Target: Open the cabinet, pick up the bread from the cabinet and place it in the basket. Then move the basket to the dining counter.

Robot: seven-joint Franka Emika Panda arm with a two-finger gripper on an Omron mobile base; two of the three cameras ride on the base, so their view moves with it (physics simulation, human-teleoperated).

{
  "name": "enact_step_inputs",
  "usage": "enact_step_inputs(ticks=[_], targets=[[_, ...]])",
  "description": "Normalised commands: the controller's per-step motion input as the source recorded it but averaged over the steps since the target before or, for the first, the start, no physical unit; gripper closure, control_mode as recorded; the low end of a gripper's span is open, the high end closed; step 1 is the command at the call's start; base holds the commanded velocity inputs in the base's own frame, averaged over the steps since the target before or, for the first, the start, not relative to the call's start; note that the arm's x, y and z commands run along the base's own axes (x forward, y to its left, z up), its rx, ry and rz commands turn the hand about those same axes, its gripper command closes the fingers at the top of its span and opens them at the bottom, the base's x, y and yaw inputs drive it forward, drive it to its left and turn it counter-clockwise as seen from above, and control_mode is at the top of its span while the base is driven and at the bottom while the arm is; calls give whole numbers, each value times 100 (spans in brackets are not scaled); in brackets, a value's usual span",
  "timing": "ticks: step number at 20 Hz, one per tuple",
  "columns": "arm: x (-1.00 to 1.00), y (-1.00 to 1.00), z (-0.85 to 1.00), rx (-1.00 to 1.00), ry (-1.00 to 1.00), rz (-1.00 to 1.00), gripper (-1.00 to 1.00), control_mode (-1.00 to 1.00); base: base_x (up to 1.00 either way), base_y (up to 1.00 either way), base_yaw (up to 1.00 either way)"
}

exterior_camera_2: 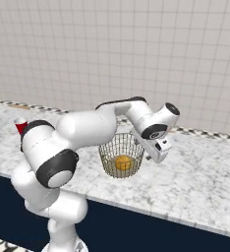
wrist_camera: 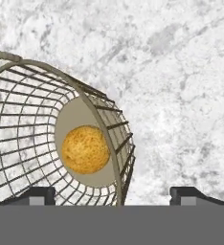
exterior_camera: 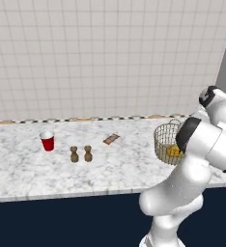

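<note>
Along the near edge runs a navy-blue base under the white-grey marbled dining counter (exterior_camera: 28, 169). On that slab stands the wire basket (exterior_camera_2: 121, 155), with the bread (exterior_camera_2: 123, 163) lying on its round bottom. Over the basket's rim the gripper (wrist_camera: 113, 194) hangs released, its fingertips (wrist_camera: 37, 195) spread wide with the rim between them. Farther left sit two brown shakers (exterior_camera: 81, 154), a red cup (exterior_camera: 47, 141) and a small brown bar (exterior_camera: 111, 139). Behind everything rises a pale tiled wall (exterior_camera: 105, 58). No writing is legible.

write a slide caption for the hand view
Open claw straddling the rim of the wire basket, bread inside, on the marbled counter.
</note>
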Motion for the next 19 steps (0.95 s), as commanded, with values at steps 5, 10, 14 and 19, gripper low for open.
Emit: enact_step_inputs(ticks=[5, 10, 14, 19], targets=[[-98, 82, 66, 0, -38, 19, -100, -100, 0, 0, 0], [-96, 100, 67, 0, -23, 20, -100, -100, 0, 0, 0], [-99, 100, 72, 0, -13, 20, -100, -100, 0, 0, 0], [-100, 93, 64, 10, -18, 21, -100, -100, 0, 0, 0]])
